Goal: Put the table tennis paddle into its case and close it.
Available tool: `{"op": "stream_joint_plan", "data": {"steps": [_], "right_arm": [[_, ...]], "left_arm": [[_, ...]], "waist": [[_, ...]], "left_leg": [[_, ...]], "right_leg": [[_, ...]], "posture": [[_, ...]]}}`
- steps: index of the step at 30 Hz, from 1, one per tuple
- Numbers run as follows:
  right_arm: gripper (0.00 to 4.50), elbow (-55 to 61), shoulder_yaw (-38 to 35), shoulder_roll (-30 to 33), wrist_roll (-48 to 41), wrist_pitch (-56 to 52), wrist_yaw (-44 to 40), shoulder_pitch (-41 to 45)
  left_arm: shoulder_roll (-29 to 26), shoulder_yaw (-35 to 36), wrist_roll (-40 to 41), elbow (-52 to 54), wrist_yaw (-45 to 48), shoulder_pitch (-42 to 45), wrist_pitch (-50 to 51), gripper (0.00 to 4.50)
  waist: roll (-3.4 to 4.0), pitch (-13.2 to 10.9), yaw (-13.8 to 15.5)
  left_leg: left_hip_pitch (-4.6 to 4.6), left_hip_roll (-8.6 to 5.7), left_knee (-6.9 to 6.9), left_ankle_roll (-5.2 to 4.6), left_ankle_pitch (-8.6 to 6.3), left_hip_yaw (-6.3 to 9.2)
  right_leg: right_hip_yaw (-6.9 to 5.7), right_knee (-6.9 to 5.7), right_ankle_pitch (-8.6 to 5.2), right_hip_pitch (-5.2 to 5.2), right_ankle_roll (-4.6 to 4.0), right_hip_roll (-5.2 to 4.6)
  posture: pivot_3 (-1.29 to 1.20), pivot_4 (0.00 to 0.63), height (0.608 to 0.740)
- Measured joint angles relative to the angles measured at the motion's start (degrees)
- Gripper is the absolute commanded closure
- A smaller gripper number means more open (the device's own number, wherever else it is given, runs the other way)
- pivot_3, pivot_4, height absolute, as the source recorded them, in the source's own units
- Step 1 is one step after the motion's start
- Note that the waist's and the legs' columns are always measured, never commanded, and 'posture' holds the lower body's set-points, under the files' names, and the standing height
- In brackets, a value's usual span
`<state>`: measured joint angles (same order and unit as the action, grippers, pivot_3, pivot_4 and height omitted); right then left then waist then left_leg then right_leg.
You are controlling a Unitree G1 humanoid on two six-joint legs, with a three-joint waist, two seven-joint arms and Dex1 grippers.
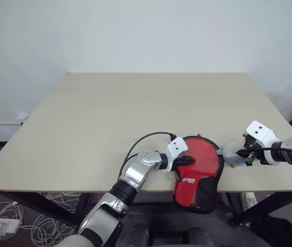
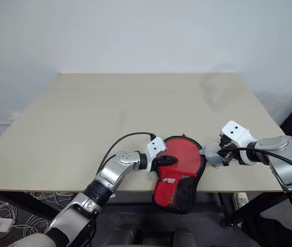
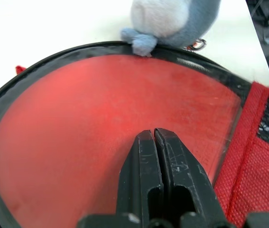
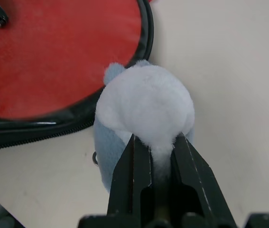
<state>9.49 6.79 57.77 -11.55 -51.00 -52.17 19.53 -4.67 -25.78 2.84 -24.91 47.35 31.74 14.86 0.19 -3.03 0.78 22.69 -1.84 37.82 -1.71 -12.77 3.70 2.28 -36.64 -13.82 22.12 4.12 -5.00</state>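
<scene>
— Where's the case?
— The case (image 1: 198,172) lies at the counter's (image 1: 135,113) near edge, its mesh end hanging over.
— And the fingers?
— The left gripper (image 3: 154,137), fingers pressed together, rests on the red top. The right gripper (image 4: 155,147) pinches a blue-white plush lump (image 4: 143,109) touching the case's zip rim.

Open tabletop beyond, crowded near edge

Wide bare table (image 1: 135,113) ahead and left; at the front edge, case (image 1: 200,177) under the closed left gripper (image 1: 186,160), grey-white plush toy (image 1: 232,152) touching its rim, pinched by right gripper (image 1: 246,153).
</scene>
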Motion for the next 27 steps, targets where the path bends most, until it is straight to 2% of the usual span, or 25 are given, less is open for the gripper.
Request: {"op": "stream_joint_plan", "data": {"steps": [6,20,27], "right_arm": [[4.49,0.3,-0.2,0.0,-0.1,0.0,0.4,-1.4],[4.49,15.0,-9.4,6.2,-7.1,4.3,-7.9,-17.6],[4.49,18.8,-11.5,6.9,-9.4,5.2,-9.5,-20.8]], "left_arm": [[-0.1,0.0,-0.4,0.0,0.6,0.0,-0.3,4.5],[0.1,0.1,-1.0,0.0,0.7,-0.2,-0.3,4.5],[0.1,0.1,-1.2,0.0,0.7,-0.3,-0.3,4.5]], "waist": [[-0.08,0.0,0.0],[-0.38,-0.1,0.0],[-0.54,0.0,0.0]], "left_leg": [[0.0,0.04,-0.01,0.0,-0.01,0.0],[-0.06,0.08,0.02,0.24,-0.25,0.02],[-0.06,0.12,0.03,0.27,-0.28,0.01]], "right_leg": [[0.0,0.0,0.0,0.0,0.01,0.02],[-0.02,0.06,-0.06,-0.09,0.06,0.02],[-0.03,0.07,-0.06,-0.09,0.06,0.04]], "posture": [[0.0,0.0,0.74],[0.0,0.0,0.74],[0.0,0.0,0.74]]}}
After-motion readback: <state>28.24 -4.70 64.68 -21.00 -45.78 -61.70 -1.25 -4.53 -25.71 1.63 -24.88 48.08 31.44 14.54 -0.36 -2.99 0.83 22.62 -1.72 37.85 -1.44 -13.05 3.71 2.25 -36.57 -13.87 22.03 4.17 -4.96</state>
